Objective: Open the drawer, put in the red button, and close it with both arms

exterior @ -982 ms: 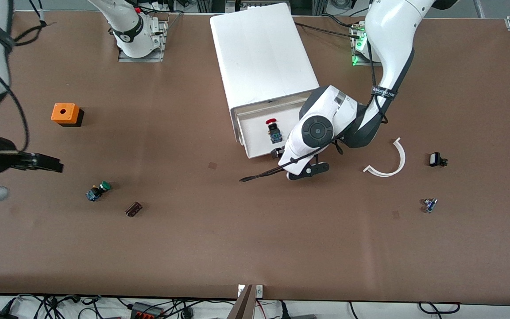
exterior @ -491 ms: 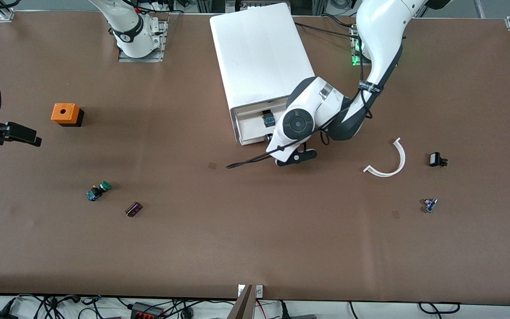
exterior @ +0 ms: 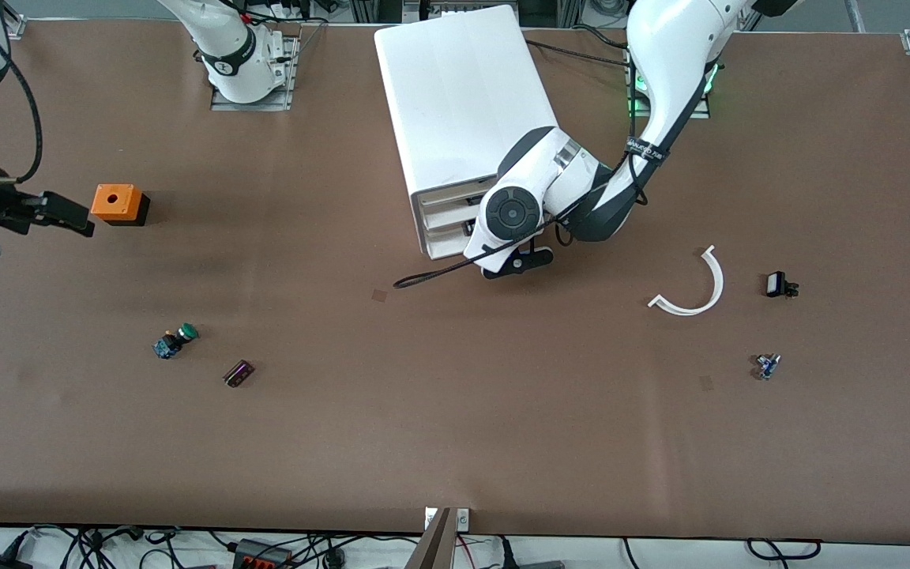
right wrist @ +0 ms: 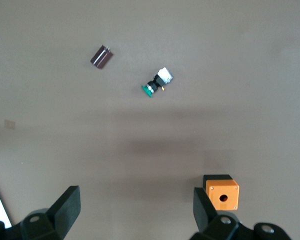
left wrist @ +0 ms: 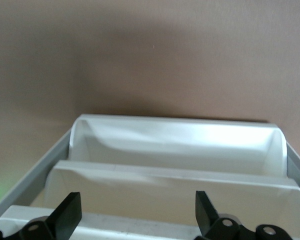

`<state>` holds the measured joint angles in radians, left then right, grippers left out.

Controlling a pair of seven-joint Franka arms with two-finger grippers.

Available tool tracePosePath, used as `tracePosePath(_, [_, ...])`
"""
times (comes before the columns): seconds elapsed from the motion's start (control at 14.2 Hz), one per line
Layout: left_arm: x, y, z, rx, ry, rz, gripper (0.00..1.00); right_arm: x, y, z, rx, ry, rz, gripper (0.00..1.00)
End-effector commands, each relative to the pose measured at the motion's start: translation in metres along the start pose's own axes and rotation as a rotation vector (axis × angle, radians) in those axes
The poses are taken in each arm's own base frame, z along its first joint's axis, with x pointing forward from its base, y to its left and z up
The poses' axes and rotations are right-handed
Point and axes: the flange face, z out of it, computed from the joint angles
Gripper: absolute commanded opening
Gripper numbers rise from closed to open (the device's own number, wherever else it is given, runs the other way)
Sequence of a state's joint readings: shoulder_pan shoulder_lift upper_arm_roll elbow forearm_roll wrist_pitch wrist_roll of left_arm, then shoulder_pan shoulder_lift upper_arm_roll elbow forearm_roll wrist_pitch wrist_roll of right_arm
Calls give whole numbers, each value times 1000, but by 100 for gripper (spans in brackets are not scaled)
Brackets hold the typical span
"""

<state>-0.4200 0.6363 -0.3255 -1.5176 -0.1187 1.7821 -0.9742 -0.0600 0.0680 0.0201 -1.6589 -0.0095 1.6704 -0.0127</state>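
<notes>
Brown tabletop, two Franka arms at work: a white drawer cabinet (exterior: 471, 118) stands at the robots' edge of the table, and the left gripper (exterior: 477, 235) sits against its drawer front (exterior: 449, 231). In the left wrist view the left gripper's black fingers (left wrist: 65, 216) are spread wide, holding nothing, with the white drawer fronts stacked between them. The drawer looks nearly or fully pushed in (the arm's wrist hides part of the front, so a last gap cannot be ruled out). The red button is not visible in any view; judging by the task and the nearly shut drawer, it is probably inside.

The right gripper (exterior: 68, 217) hangs over the right arm's end of the table, high above the orange box with a hole (exterior: 117, 203), its fingers (right wrist: 65, 206) wide apart and empty. Nearer the front camera lie the green-capped button (exterior: 175, 341) and a small dark brown block (exterior: 238, 373). Toward the left arm's end lie a white curved strip (exterior: 696, 288) and two small dark parts.

The step in hand appears to be the closing. What comes next, most likely, is a check that the front sits flush, then a straight withdrawal of the left arm; the right arm is already on the move.
</notes>
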Motion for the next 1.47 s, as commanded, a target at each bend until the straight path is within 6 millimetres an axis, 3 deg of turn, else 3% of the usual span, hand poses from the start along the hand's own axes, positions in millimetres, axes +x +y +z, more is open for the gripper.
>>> tracePosePath(0.0, [-9,-2,-6,-1,-43,-12,100,-17,-3,1,-18,15,-13,100])
tracePosePath(0.28, [-1,-10,-14,1,-41,-9,100,-17,-5,1,-18,13,-16,100])
tracePosePath(0.42, [23,-34,-56,-22,8,-44,100,-18,-4,2,-17,6,-14,100])
tracePosePath(0.63, [61,-75,-103,35,155,-48,100,-18,-5,3,-18,4,-14,100])
tracePosePath(0.7, [68,-92,-125,62,211,-22,100,-18,-6,3,-18,6,-17,100])
tracePosePath(0.91, [100,-176,-188,105,287,159,100,-18,-13,3,-19,6,-29,100])
tracePosePath(1.26, [88,-296,-271,124,313,290,100,-17,-11,2,-19,9,-26,100])
tracePosePath(1.4, [79,-333,-295,102,326,361,100,-16,-11,3,-19,12,-26,100])
